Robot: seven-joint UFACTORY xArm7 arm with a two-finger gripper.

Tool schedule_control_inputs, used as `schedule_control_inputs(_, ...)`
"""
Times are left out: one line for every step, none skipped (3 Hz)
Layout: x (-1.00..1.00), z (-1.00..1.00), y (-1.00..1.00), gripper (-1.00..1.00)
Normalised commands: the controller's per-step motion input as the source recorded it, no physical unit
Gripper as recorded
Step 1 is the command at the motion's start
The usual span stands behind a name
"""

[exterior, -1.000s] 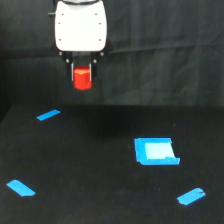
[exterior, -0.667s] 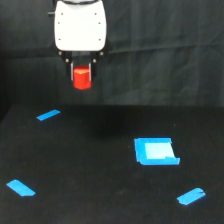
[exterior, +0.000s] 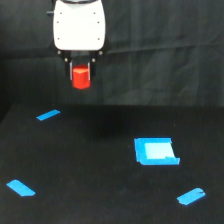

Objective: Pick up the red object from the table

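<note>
The red object (exterior: 81,78), a short red-orange block, hangs in the air well above the black table (exterior: 100,170), in the upper left of the exterior view. My gripper (exterior: 81,75) is shut on it, its dark fingers (exterior: 70,67) pressing on both sides. The white gripper body sits directly above the block. The block's top is visible between the fingers.
A blue square patch (exterior: 155,151) lies on the table toward the exterior view's right. Three small blue tape strips mark the surface: one at the left middle (exterior: 48,115), one at the front left (exterior: 20,188), one at the front right (exterior: 190,196). A black cloth backdrop hangs behind.
</note>
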Motion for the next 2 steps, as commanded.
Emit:
schedule_control_inputs(-0.03,0.07,-0.03,-0.96)
schedule_control_inputs(-0.03,0.07,-0.03,-0.97)
